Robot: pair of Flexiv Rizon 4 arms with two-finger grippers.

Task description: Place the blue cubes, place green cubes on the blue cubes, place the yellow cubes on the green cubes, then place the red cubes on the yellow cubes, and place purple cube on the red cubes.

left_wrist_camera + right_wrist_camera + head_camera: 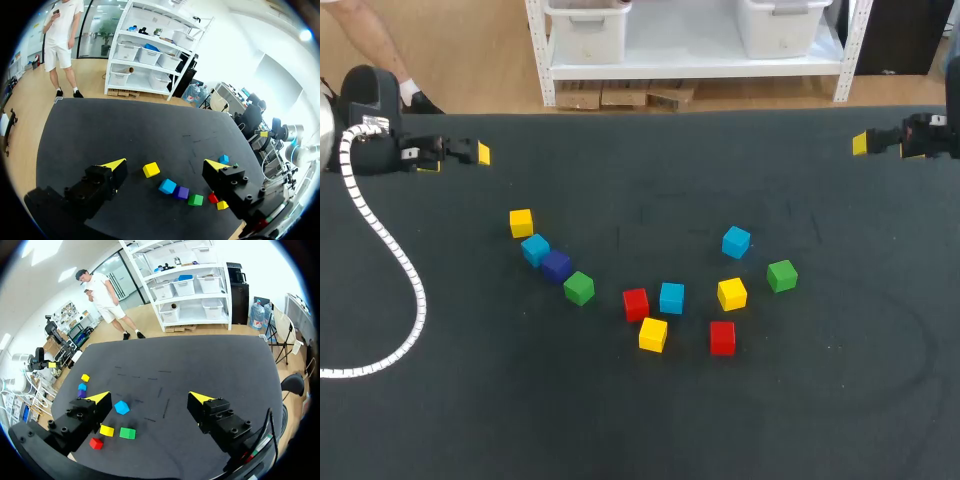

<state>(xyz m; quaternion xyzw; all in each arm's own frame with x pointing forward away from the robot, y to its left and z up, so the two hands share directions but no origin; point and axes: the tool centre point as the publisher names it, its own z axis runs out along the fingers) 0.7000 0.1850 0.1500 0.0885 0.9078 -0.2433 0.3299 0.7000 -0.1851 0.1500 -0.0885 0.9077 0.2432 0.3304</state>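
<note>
Loose cubes lie in an arc across the middle of the black table (640, 420). From the left come a yellow cube (521, 222), blue cube (535, 249), purple cube (556, 266) and green cube (579, 288). In the centre are a red cube (636, 303), blue cube (671, 297) and yellow cube (653, 334). To the right sit a red cube (722, 337), yellow cube (731, 293), green cube (781, 275) and blue cube (736, 241). My left gripper (470, 153) (166, 164) hangs open and empty at the far left. My right gripper (865, 143) (149, 396) is open and empty at the far right.
A white ribbed cable (390, 250) trails from my left arm over the table's left part. Bare black cloth lies in front of the cubes and behind them up to the far edge.
</note>
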